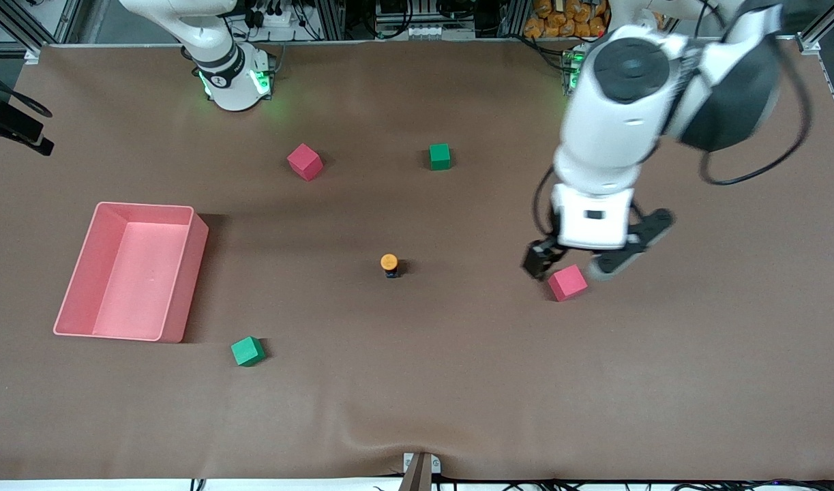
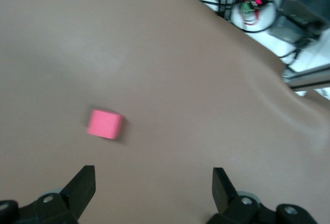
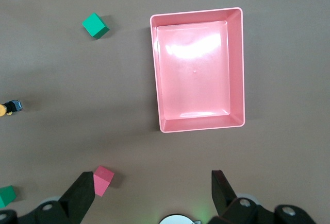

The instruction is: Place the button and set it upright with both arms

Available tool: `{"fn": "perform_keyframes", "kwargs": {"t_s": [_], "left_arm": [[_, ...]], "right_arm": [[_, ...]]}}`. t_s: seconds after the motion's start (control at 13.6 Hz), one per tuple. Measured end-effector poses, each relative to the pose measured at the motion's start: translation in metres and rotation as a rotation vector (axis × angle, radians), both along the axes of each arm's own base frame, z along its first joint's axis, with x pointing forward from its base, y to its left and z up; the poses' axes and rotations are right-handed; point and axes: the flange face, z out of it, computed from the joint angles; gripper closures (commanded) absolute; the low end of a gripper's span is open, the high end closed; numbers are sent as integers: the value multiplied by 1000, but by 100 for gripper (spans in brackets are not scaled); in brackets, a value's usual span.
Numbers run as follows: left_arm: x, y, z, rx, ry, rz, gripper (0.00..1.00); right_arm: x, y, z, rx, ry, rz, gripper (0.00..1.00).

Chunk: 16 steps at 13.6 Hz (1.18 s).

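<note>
Nearest the front camera is a green foam cube (image 1: 247, 351), sitting near the front edge of the worktop just off the near corner of the pink bin (image 1: 79, 273); it also shows in the right wrist view (image 3: 95, 26). The bin is open-topped, nothing in it, at the right arm's end of the table (image 3: 234, 69). The button (image 1: 389, 264) stands upright mid-table, orange cap up, black body below, apart from everything else; the right wrist view catches most of it (image 3: 10, 107). Left gripper (image 1: 573, 262) hangs high over the red foam cube (image 1: 567, 282) toward the left arm's end, fingers spread wide, nothing between them; no fingertip touches the cube. In the left wrist view the cube (image 2: 105, 124) lies on bare cloth clear of both fingers (image 2: 82, 185). Right gripper (image 3: 152, 193) is up high over the table close to its own base, fingers spread, holding nothing; the right arm is waiting. A second red cube (image 1: 305, 161) and a second green cube (image 1: 440, 156) sit toward the back edge, well apart from each other, both farther from the camera than the button.
</note>
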Motion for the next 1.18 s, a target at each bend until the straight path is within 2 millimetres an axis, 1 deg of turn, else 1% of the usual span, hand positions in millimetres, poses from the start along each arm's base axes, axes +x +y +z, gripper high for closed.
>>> {"fn": "perform_keyframes", "kwargs": {"t_s": [0.15, 0.29, 0.44, 0.59, 0.74, 0.96, 1.03, 1.18], "left_arm": [[0, 35, 10, 31, 58, -28, 0], [3, 67, 13, 45, 112, -80, 0], [9, 108, 21, 56, 143, -145, 0], [7, 154, 36, 63, 175, -206, 0], [-2, 186, 53, 66, 196, -274, 0], [-23, 215, 69, 83, 219, -457, 0], [-30, 221, 71, 85, 229, -505, 0], [-45, 224, 70, 65, 247, -589, 0]], "right_arm": [[1, 0, 0, -1, -6, 0, 0], [2, -1, 1, -2, -17, -1, 0], [3, -1, 2, -2, -24, -2, 0], [4, -2, 1, -2, -27, -3, 0], [4, -2, 1, -3, -29, -4, 0], [4, -2, 1, -3, -31, -5, 0], [4, -2, 1, -3, -32, -5, 0], [5, -3, 1, -3, -35, -5, 0]]}}
